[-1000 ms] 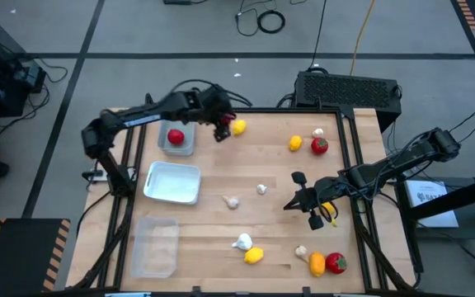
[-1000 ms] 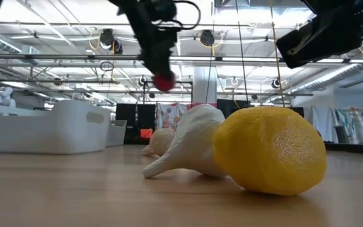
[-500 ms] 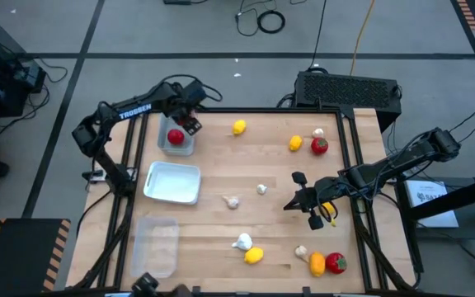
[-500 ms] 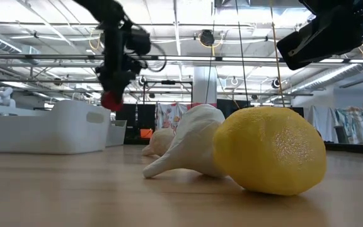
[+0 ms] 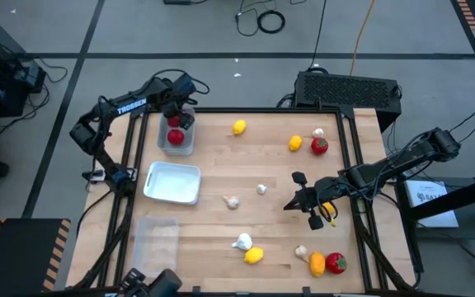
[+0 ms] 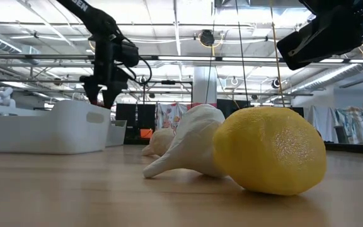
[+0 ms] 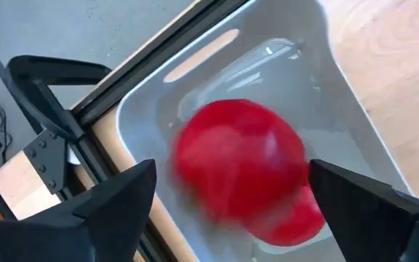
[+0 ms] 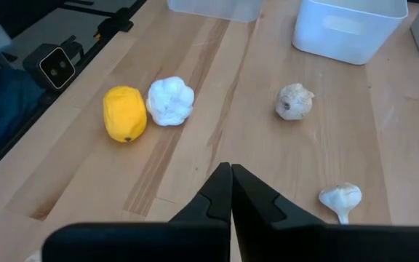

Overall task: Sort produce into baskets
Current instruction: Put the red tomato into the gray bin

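red fruit between open left hand fingers

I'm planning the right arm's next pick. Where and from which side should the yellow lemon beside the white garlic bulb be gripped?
Probably from straight above, closing across the narrow middle of the yellow lemon. It lies on its side on the table with the white garlic bulb close against one flank, so the fingers should straddle the short width, away from the bulb.
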### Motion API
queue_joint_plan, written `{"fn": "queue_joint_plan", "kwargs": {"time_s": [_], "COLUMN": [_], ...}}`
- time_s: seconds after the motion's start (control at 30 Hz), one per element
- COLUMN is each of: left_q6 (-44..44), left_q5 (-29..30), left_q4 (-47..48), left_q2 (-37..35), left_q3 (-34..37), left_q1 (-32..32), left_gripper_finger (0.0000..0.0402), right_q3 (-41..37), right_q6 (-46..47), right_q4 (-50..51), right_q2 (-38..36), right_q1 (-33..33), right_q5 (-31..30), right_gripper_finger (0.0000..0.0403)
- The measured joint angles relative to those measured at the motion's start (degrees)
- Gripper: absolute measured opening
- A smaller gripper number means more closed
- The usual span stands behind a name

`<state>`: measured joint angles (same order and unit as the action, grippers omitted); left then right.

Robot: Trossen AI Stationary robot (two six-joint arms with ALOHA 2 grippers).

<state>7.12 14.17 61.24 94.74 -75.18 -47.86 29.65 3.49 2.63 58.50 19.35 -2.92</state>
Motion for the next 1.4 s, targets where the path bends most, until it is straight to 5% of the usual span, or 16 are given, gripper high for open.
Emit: {"fn": "queue_joint_plan", "kwargs": {"time_s": [0.37,0.57,0.9,1.2,1.4], "left_q6": [-2.27,-3.6,-7.38,-11.17,-15.5], "left_q5": [-0.32,-5.24,-8.86,-18.04,-18.81], "left_q4": [-1.31,-5.11,-12.87,-30.74,-40.88], "left_q2": [0.0,0.0,0.0,0.83,1.95], "left_q3": [0.0,-0.01,-2.96,-3.08,-3.09], "left_q1": [0.02,3.18,14.55,27.21,36.61], "left_gripper_finger": [0.0369,0.037,0.037,0.037,0.037], "right_q3": [0.0,0.0,0.0,0.0,1.02], "right_q6": [-0.07,0.1,0.77,5.68,13.4], "right_q4": [0.0,-0.02,-0.33,-0.17,5.3], "right_q2": [0.0,0.0,0.0,0.0,0.02], "right_q1": [-0.02,-0.02,0.0,-0.02,-0.02], "right_q5": [0.0,0.0,-0.02,-0.04,0.39], "right_gripper_finger": [0.0,0.0,0.0,0.0,0.0]}}
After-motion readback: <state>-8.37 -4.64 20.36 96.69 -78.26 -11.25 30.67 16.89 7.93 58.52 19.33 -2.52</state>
